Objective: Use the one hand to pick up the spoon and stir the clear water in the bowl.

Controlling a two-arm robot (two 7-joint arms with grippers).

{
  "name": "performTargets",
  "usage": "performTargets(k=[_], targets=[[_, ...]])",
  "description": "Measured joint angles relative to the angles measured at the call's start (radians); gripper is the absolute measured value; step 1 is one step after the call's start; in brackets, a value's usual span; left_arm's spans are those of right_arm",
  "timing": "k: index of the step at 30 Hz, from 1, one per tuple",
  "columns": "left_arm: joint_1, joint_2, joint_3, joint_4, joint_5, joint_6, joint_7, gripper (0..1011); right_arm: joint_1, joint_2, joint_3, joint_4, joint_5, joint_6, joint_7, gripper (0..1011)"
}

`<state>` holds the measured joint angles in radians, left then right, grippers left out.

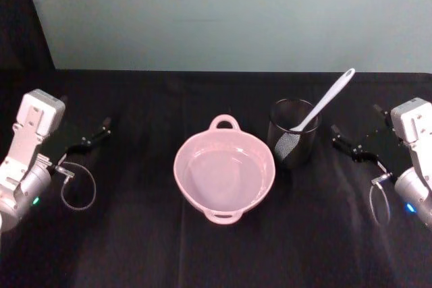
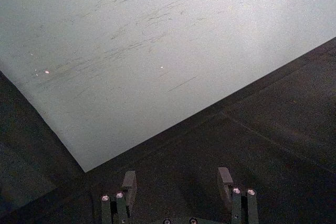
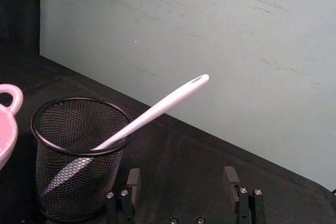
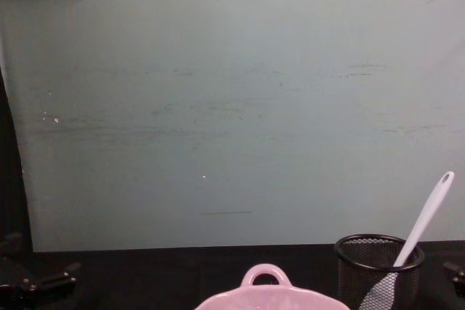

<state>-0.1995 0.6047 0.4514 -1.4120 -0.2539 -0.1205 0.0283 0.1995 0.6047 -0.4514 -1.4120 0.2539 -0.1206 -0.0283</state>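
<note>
1. The fingers (image 3: 229, 178) of the right gripper (image 3: 181, 178) are standing spread apart and are holding nothing. This gripper is hovering to the right of the bowl (image 1: 192, 193), out past the mesh cup (image 1: 300, 154).
2. The left gripper (image 2: 177, 182) is hanging well apart from the bowl on its left side. Its fingers are likewise spread and empty, and it seems to be idling out of the way.
3. The spoon (image 1: 322, 104) is leaning in the mesh cup, which is sitting just beside the bowl's right rim. Its blade is resting down inside, and its handle is tilting up and away from the bowl, towards the right gripper.
4. That tilt is probably making the right gripper the natural one to take the handle.
5. The bowl is sitting centrally on the black table (image 1: 135, 247), open side up, and appears to be holding clear water. The stirring is not yet beginning.
</note>
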Motion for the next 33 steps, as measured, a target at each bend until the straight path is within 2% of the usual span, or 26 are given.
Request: performTargets(k=[33], targets=[[0.0,0.0,0.0,0.0,0.0,0.0,0.0,1011,0.0,0.0,0.0,0.0,0.0,0.0,0.0,1002]])
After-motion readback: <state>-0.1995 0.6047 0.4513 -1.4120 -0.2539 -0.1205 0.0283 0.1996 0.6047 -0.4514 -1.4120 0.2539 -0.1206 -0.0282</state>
